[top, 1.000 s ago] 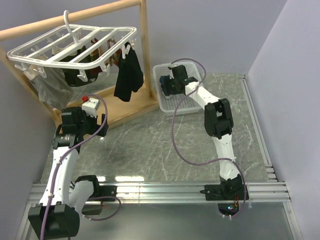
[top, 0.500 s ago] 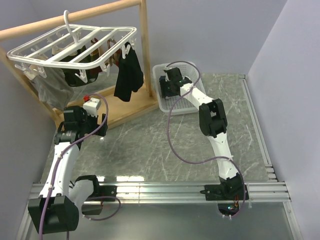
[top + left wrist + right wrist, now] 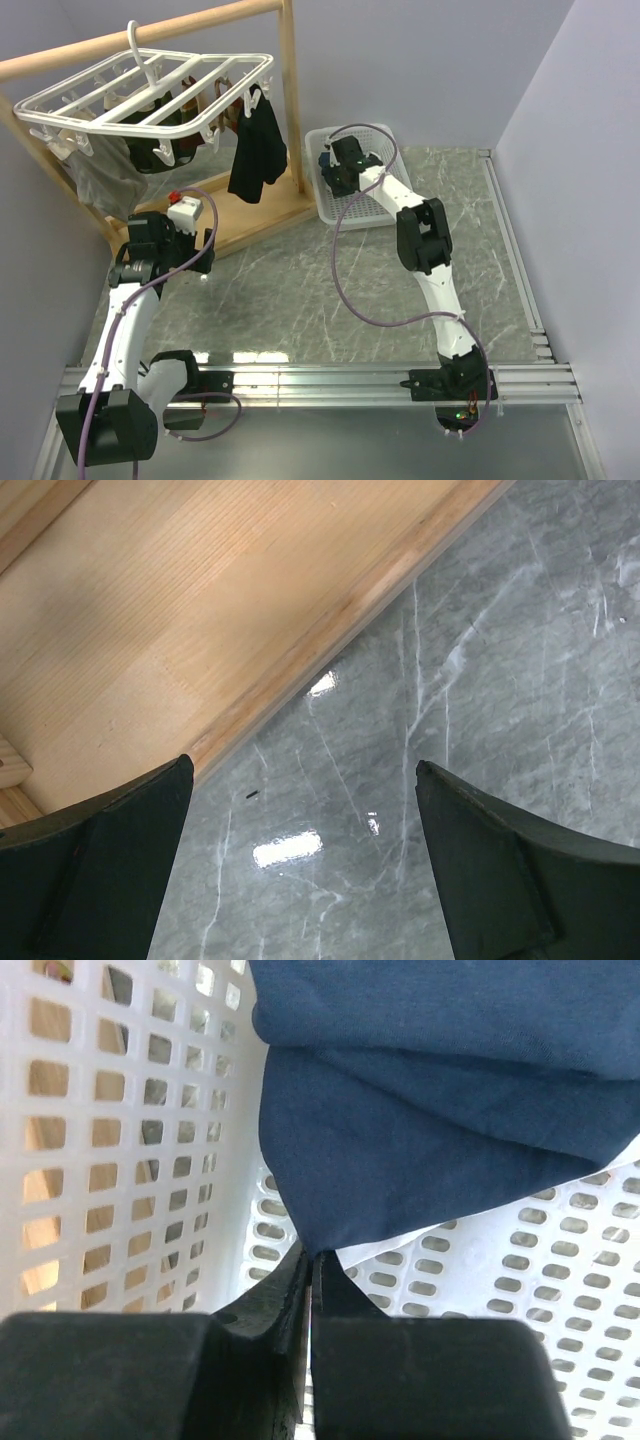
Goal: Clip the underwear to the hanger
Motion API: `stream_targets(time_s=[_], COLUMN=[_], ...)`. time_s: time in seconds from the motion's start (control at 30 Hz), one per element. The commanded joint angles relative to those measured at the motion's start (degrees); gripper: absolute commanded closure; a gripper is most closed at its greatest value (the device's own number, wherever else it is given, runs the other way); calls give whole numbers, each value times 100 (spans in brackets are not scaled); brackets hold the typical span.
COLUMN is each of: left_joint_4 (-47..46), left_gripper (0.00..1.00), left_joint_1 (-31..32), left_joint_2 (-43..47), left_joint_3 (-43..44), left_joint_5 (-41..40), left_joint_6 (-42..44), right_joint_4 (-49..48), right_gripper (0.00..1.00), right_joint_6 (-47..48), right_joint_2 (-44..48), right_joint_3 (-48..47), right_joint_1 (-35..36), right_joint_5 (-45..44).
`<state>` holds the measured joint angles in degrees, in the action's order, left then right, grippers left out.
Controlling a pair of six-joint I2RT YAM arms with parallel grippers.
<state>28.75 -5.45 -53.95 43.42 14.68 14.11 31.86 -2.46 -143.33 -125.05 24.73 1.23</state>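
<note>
The right gripper (image 3: 313,1258) reaches into the white perforated plastic basket (image 3: 372,216), which sits at about 1 o'clock on the grey marbled worktop (image 3: 300,290). In the right wrist view its two black fingers are pressed together with only a hairline between them, and their tips pinch the lowest corner of the navy-blue fabric underwear (image 3: 430,1110). The underwear lies crumpled in folds inside the basket, spreading from the pinched corner toward 12 and 2 o'clock in that view, with the basket's gridded wall at 9 o'clock and its slotted floor at 4 o'clock

The large white plastic grid hanger (image 3: 150,95) hangs by its hook from the round rail of the light wooden stand (image 3: 200,22) at 10 o'clock in the overhead view, well apart from the basket. A plain black garment (image 3: 258,150) dangles from a clip at the hanger's 3 o'clock edge, and a greyish-beige cloth (image 3: 105,180) hangs below its 8 o'clock side, with more dark fabric between them

The left gripper (image 3: 300,780) hovers low at 9 o'clock on the worktop, just beside the stand's flat wooden base. Its fingers stand wide apart with nothing between them; the left wrist view shows the base's edge running diagonally from 8 to 1 o'clock, with bare marbled worktop below it
</note>
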Motion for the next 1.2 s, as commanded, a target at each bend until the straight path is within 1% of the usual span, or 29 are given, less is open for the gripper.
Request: stream_targets(time_s=[0.0, 0.03, 0.1, 0.23, 0.5, 0.63, 0.83, 0.97, 1.0, 1.07, 1.1, 1.13, 1.17], left_joint_4=[51, 86, 296, 596, 983, 1071, 1133, 1203, 1203, 1238, 1264, 1238, 1229], left_gripper=[1, 1, 1, 1, 1, 1, 1, 1, 1, 1, 1, 1, 1], left_joint_1=[0, 9, 9, 0, 0, 9, 0, 0, 0, 0, 0, 0, 9], left_joint_2=[-27, -45, -159, -326, -476, -607, -774, -818, -801, -740, -705, -678, -565], left_joint_3=[334, 369, 517, 808, 1002, 1072, 1125, 1134, 1125, 1107, 1055, 1020, 976], left_joint_5=[123, 167, 342, 448, 879, 1010, 1239, 1494, 1529, 1766, 1888, 2081, 2231], left_joint_6=[4, 4, 22, 57, 197, 171, 127, 215, 233, 320, 399, 426, 461], right_joint_4=[242, 199, 172, 198, 453, 602, 725, 787, 665, 445, 218, 120, 67], right_gripper=[100, 100, 100, 100, 100, 100, 100, 100, 100, 100, 100, 100, 100], right_joint_6=[377, 430, 588, 834, 1239, 1546, 1819, 1714, 1635, 1197, 1004, 610, 415], right_joint_2=[576, 874, 1174, 1955, 2774, 3344, 4189, 4637, 4865, 5138, 5383, 5516, 5613], right_joint_3=[235, 349, 403, 272, -142, -46, 130, 314, 541, 867, 1234, 1447, 1623], right_joint_1=[-21, -30, -38, -39, 23, 224, 524, 752, 770, 814, 840, 840, 858], right_joint_5=[-80, -36, 52, 280, 1027, 1449, 1757, 1783, 1775, 1687, 1678, 1713, 1748])
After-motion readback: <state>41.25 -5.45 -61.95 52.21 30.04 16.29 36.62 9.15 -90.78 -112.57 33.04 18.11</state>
